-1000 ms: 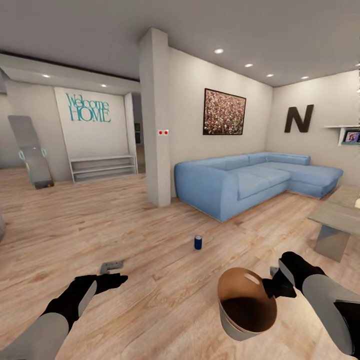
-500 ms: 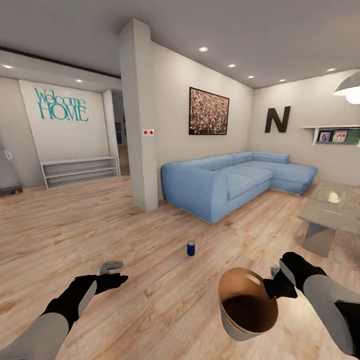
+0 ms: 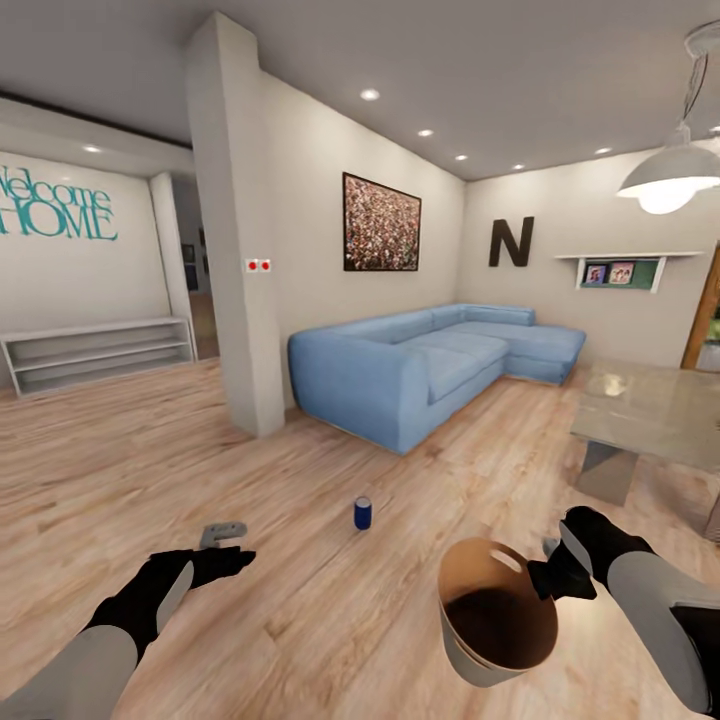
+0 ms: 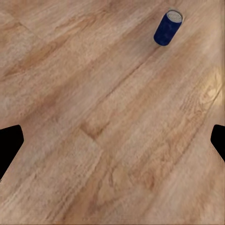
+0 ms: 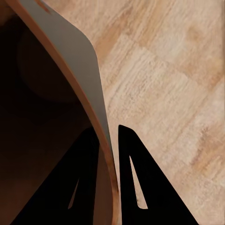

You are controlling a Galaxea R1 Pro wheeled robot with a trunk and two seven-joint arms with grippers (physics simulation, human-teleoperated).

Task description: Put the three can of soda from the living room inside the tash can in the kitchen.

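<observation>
Jaws on my right gripper [image 5: 108, 176] are pinched onto the rim of the small round tapered bin with a light grey outer wall and tan-brown inside [image 3: 497, 612], one finger inside the wall and one outside; the bin hangs tilted, its mouth tipped toward me and slightly upward. My left gripper [image 3: 222, 544] has its jaws spread wide with nothing between them, hovering over the light wood plank floor [image 3: 300, 590]. Ahead, the dark blue cylindrical soda can with a grey metal top [image 3: 362, 513] stands upright on that floor, long axis vertical, well apart from both grippers, between me and the blue corner sofa [image 3: 420, 365].
</observation>
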